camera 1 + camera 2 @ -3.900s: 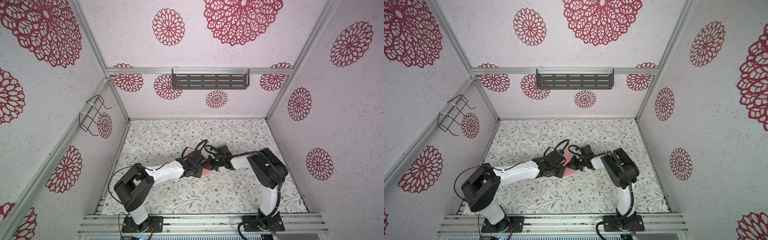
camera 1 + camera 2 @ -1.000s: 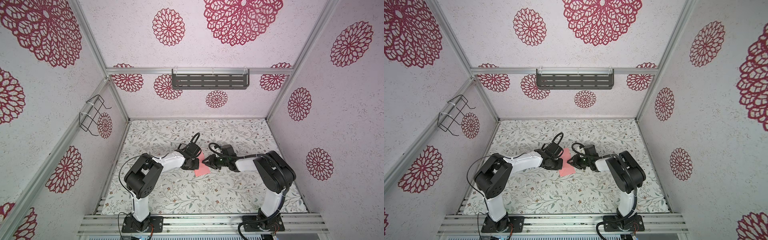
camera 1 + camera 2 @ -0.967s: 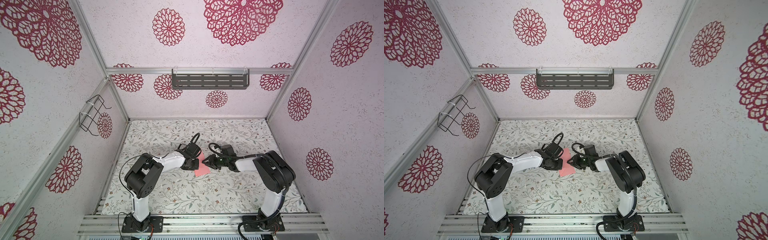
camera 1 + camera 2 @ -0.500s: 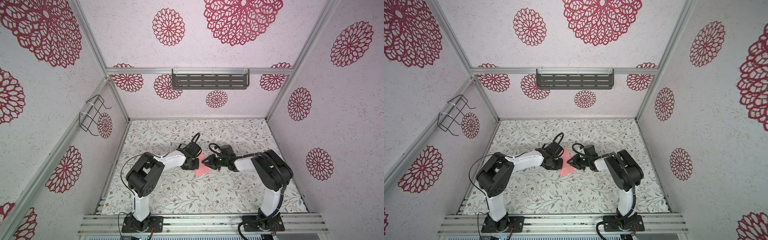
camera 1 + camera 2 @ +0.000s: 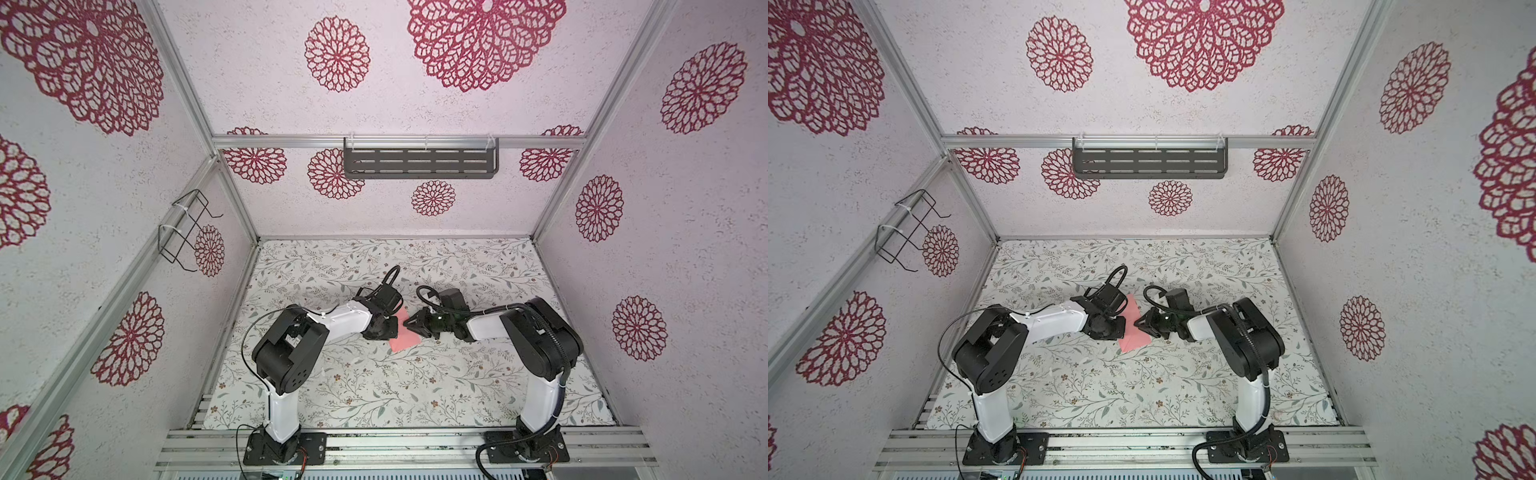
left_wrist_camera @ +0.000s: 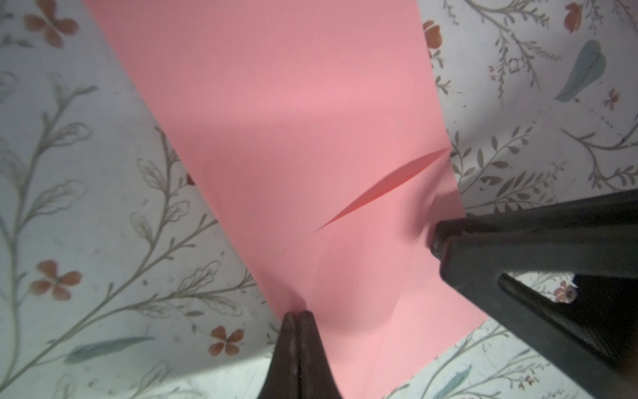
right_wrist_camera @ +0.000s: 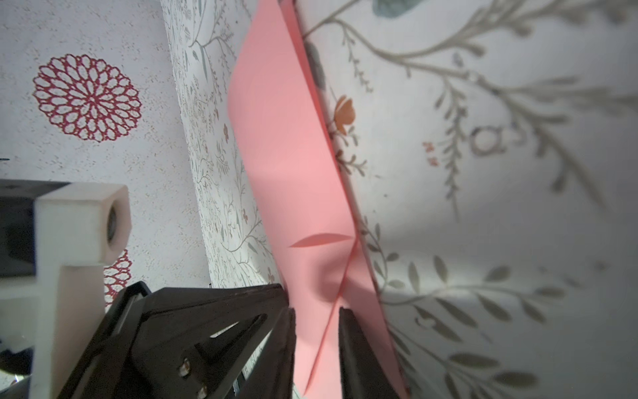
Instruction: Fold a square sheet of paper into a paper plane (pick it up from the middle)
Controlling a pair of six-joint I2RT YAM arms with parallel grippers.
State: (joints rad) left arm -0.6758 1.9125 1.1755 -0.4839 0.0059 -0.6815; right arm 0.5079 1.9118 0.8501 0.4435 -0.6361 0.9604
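Your right tool [image 7: 316, 312] straddles the creased square sheet of paper [image 7: 286, 155]. Its fingers [image 7: 350, 338] sit apart, folded pink layers between them. Floral worktop [image 7: 500, 214] lies beneath the sheet.

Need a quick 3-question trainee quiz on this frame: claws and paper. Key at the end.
1. True or false: the left claw is shut, with its tips at the edge of the pink paper.
2. What sits between the fingers of the right claw? A) the pink paper B) a pen C) nothing
3. Fill in: the paper lies on the ____-patterned table mat.
Key: 1 true; 2 A; 3 floral.
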